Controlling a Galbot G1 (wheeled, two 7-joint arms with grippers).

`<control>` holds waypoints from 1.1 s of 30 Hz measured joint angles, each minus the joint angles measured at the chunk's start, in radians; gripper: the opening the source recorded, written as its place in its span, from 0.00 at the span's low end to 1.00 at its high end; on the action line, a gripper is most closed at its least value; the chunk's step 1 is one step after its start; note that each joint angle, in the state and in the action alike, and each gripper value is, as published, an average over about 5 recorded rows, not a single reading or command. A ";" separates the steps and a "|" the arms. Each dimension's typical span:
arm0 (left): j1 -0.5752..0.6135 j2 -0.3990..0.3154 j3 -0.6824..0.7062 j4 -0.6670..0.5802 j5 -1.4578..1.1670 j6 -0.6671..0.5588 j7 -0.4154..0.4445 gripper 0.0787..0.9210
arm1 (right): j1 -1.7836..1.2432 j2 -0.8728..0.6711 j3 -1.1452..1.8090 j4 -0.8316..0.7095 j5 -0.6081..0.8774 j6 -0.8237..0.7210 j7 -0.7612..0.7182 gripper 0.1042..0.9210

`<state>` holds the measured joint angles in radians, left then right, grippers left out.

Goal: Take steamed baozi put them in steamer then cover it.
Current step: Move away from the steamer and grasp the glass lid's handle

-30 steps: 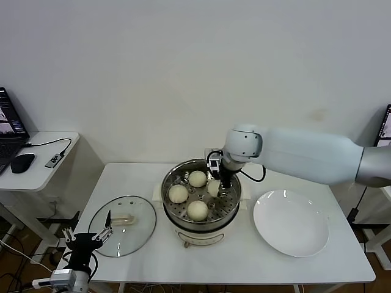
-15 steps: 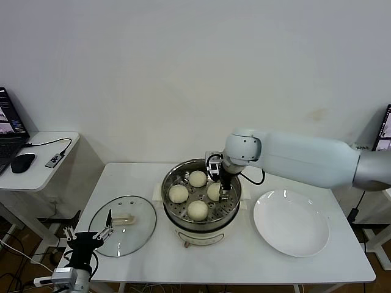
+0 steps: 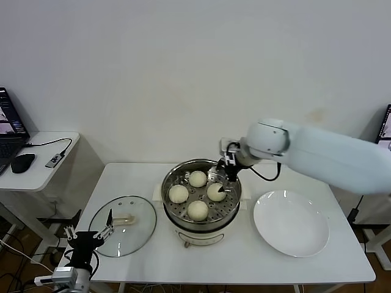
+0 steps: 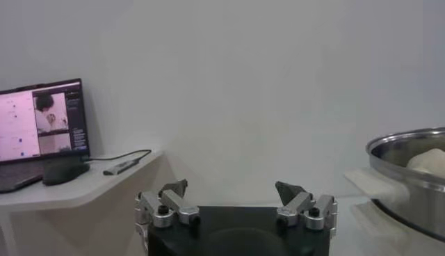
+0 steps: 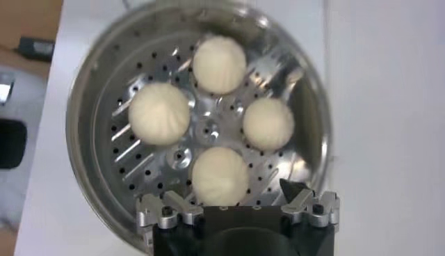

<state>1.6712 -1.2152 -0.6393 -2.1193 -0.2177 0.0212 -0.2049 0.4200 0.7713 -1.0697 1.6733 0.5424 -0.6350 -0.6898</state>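
A: Inside the steamer?
B: 4 steamed baozi on the perforated tray, spaced apart in a ring. Steamer mid-bench, uncovered.

A: The cover?
B: Flat on the bench, left of the steamer. 1 white plate to the right, bare.

A: Hands?
B: Right hand above the steamer's back right rim, fingers spread, pinching nothing. Left hand raised by the bench's front left corner, also spread.

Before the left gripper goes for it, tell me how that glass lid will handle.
The cover looks like rigid glass, so probably breakable and heavy for its size. Its smooth dome is likely slippery; the cream handle seems the safest grip. Lying flat, it shouldn't roll.
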 measured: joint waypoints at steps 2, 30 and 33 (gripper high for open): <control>0.003 -0.001 0.001 0.002 0.001 -0.005 0.003 0.88 | -0.086 -0.046 0.086 0.031 0.002 0.034 0.054 0.88; 0.017 0.006 0.006 0.113 0.408 -0.169 0.029 0.88 | -1.683 0.388 1.666 0.271 -0.390 0.672 0.379 0.88; 0.029 0.024 -0.016 0.149 0.577 -0.193 0.016 0.88 | -1.771 0.455 1.759 0.292 -0.405 0.686 0.411 0.88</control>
<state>1.6997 -1.1910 -0.6555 -1.9705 0.3590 -0.1720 -0.1888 -1.3514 1.2262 0.6898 1.9653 0.1374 0.0506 -0.2793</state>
